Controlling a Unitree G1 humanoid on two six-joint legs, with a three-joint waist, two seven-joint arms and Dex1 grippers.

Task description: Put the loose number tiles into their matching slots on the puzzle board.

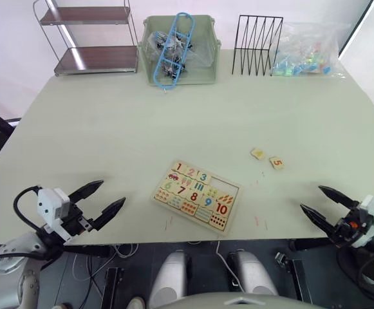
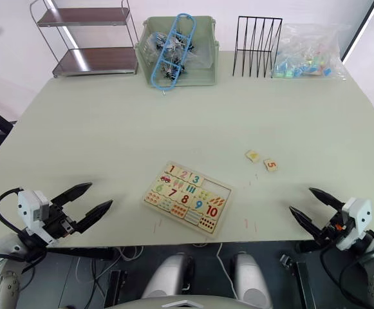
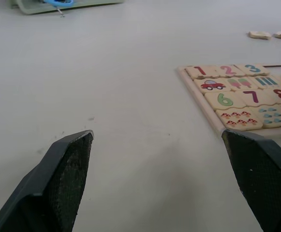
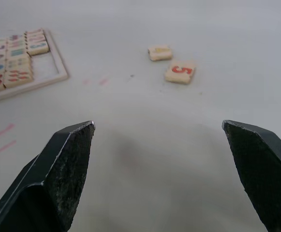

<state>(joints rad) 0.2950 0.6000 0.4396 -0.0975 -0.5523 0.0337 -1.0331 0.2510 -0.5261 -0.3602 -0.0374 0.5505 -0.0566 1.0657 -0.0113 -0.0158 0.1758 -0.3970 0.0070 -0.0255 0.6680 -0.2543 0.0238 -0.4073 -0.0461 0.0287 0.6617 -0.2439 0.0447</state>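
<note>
Two loose number tiles lie on the bare desk (image 1: pixel 109 129) right of centre in the frame: one printed with a red 5 (image 1: pixel 276 163) and, just beside it to the upper left, a second tile (image 1: pixel 258 154) whose digit I cannot read. They sit close together but apart, up and to the right of the puzzle board (image 1: pixel 197 195). The board lies flat and turned at an angle in the lower middle of the frame. Tiles 1, 2 and 3 already fill the first slots along its upper edge, and the empty slots (image 1: pixel 224 185) show as a bare strip at the right end of that row. Below the row run the coloured numbers 6 to 10 and the small counting pictures.

At lower left, the left end effector (image 1: pixel 105 197) hovers with its two black fingers spread wide, well apart from the board. At lower right, the right end effector (image 1: pixel 317 200) is likewise spread and holds nothing, near the desk's front edge below the two tiles.

Along the top of the frame stand a two-tier wire shelf (image 1: pixel 90 38), a green plastic bin (image 1: pixel 179 50) with a blue item inside, a black wire rack (image 1: pixel 259 45) and a clear bag of coloured pieces (image 1: pixel 309 51).
</note>
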